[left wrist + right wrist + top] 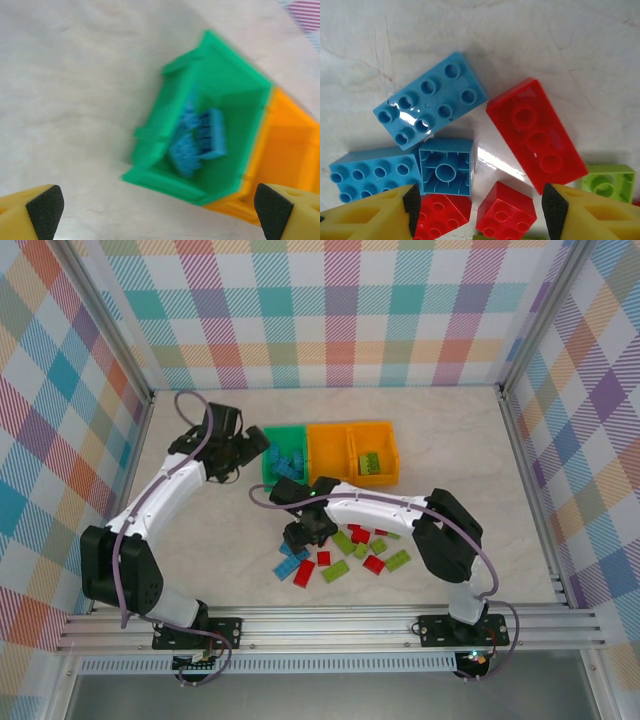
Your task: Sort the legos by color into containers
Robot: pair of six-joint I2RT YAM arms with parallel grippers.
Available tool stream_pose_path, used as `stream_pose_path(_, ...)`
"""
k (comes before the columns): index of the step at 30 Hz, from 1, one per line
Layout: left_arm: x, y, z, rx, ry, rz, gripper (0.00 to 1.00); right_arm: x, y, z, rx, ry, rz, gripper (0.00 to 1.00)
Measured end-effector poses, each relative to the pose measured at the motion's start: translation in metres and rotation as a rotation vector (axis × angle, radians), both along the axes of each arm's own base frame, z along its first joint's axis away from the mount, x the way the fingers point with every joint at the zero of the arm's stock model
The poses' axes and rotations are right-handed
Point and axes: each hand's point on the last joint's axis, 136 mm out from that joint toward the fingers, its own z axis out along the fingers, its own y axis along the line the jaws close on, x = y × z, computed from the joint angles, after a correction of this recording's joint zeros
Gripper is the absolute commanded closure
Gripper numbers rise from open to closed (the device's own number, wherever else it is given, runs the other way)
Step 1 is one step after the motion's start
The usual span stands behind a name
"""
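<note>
The table [200, 530] carries three bins in a row at the back. The green bin [270, 458] on the left holds blue bricks [195, 142], the middle orange bin [328, 452] looks bare, and the right orange bin [385, 445] holds lime bricks [371, 464]. The loose pile [345, 552] lies in front of the bins, nearer the right arm's base.

The left claw [160, 212] hangs over bare table to the left of the green bin, well apart from the pile. Its fingers are spread wide and hold nothing. The right claw [482, 212] hangs just above the pile's left end, also spread and empty.

Between the right claw's fingers sit a small red brick [506, 214], near the middle, and a second red brick [442, 217], tucked by one finger. Just beyond them lies a long red brick [536, 132], its long axis slanted across the line between the fingers. An upturned blue square [445, 167] lies beside it. The right claw looks placed for the next pick, and the small red brick directly beneath it seems the easiest target.
</note>
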Motion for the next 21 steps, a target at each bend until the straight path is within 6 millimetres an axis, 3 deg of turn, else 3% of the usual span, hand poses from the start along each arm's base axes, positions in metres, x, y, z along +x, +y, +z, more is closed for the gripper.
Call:
stream_pose_path(2,-0.017,0.016,-0.021,0.001,0.054,0.046,0.0,-0.005,0.001,-0.005,-0.014,0.009,0.013,0.34)
stream_pose_path(5,-0.038,0.032,-0.037,0.0,0.097,0.094,0.0,-0.009,0.002,-0.008,-0.023,0.019,0.024,0.34)
stream_pose_path(14,-0.061,0.042,-0.035,-0.017,0.083,0.133,0.0,-0.017,0.009,-0.019,-0.038,0.043,0.053,0.34)
stream_pose_path(21,-0.064,0.043,-0.037,-0.024,0.087,0.146,0.0,-0.017,0.012,-0.024,-0.054,0.051,0.072,0.37)
